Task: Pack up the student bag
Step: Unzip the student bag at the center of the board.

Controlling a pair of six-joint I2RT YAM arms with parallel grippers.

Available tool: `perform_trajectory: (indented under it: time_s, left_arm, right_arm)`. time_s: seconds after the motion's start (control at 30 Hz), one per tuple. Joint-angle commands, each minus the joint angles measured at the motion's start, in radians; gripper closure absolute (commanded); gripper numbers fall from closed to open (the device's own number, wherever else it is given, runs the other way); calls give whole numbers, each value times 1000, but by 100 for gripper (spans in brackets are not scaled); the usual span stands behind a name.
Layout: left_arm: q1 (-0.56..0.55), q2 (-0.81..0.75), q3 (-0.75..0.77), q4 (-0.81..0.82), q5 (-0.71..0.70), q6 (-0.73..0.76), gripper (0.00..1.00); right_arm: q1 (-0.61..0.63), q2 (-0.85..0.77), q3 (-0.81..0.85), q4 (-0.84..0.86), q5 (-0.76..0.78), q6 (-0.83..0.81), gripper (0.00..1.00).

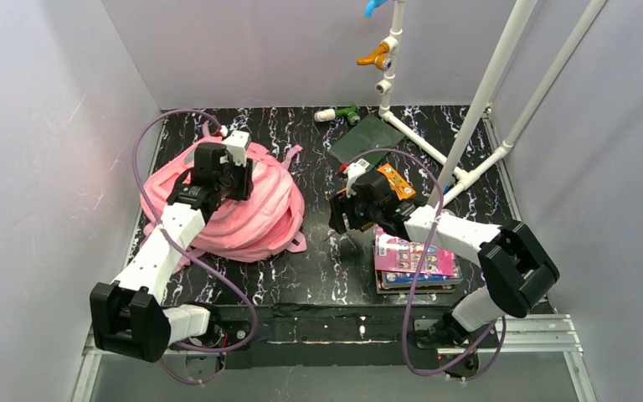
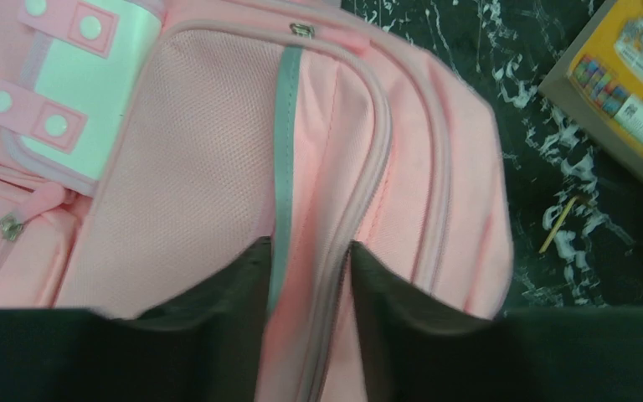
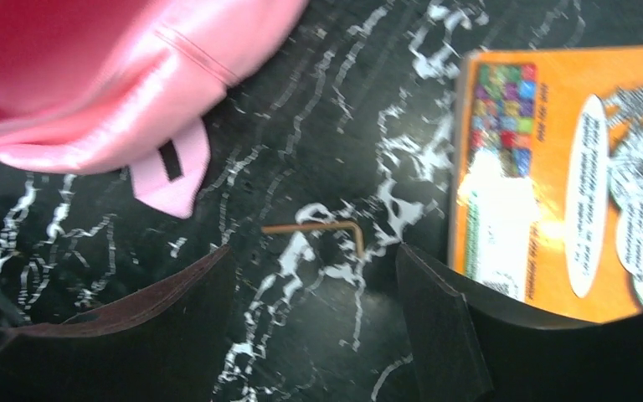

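Note:
The student bag [image 1: 255,213], bright pink, lies on the left half of the black marbled table [image 1: 326,268]. My left gripper [image 2: 310,251] hangs over its top. The fingers stand a little apart, with a grey stripe [image 2: 283,151] and a zip seam of the bag's fabric running between them. The bag's white patch [image 2: 92,100] shows at the upper left of the left wrist view. My right gripper [image 3: 314,255] is open just above the bare table, right of the bag [image 3: 92,75], with nothing between its fingers.
A small bent brown hex key [image 3: 318,228] lies just ahead of the right fingers. An orange box [image 1: 395,180] sits to their right. A stack of books [image 1: 414,260] lies near the right arm. A dark green book [image 1: 367,138] and white pipes [image 1: 469,126] stand at the back.

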Motion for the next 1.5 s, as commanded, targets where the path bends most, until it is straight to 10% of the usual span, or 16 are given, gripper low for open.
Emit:
perform_trajectory:
  time_s: [0.0,0.17,0.7,1.1,1.47]
  left_arm:
    - [8,-63,-3,3,-39,-115,44]
    - [-77,-74,24,68,277,-229,30]
    - [-361,370,145,-144,-331,-161,9]
    - [-496,528,93,-6,-314,68,53]
    - [-518,323,-58,-13,-250,333,65]
  right_arm:
    - [-24,-97,43,-160,128,-36,22]
    - [-37,-249,-8,-267,227,12,21]
    - [-59,-156,29,-149,95,72,18]
    - [-109,-243,-24,-186,153,11,17]
    - [-154,-195,14,-162,117,-40,17]
